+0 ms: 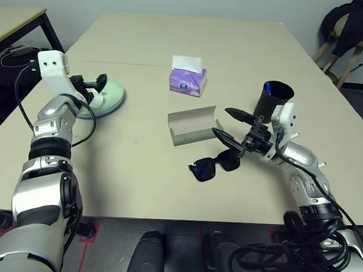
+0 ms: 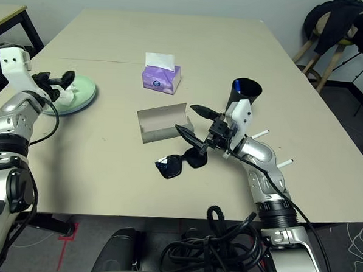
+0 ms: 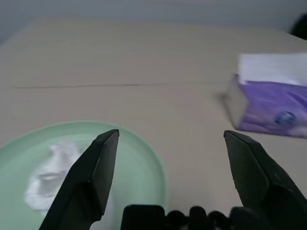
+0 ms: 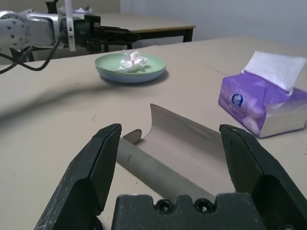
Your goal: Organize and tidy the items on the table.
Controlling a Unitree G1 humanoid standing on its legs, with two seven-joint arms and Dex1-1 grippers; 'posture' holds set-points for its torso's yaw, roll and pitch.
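Left eye view: left gripper (image 1: pixel 99 86) was at the desk's (image 1: pixel 125 169) left edge, fingers spread wide and holding nothing, just above the near rim of the plates (image 1: pixel 110 94). Pale green plate sat stacked on a pale blue one, crumpled tissue (image 4: pixel 132 60) lying in it, clear of the fingers. Right gripper (image 1: pixel 228 125) hovered toward the near right part of the desk, fingers also released, empty, pointed at the glasses case (image 1: pixel 191 125). Case lay open near the desk's middle, lid up. Black sunglasses (image 1: pixel 213 165) lay on the desk just in front of the case, toward the near edge, below the lower right finger; couldn't tell if they touched. Purple tissue box (image 1: pixel 187 78) stood behind the case toward the far edge, white sheet sticking up. Black cup (image 1: pixel 271 99) stood upright behind the right gripper. White pens (image 2: pixel 272 148) lay near the right edge, partly hidden by the right arm.
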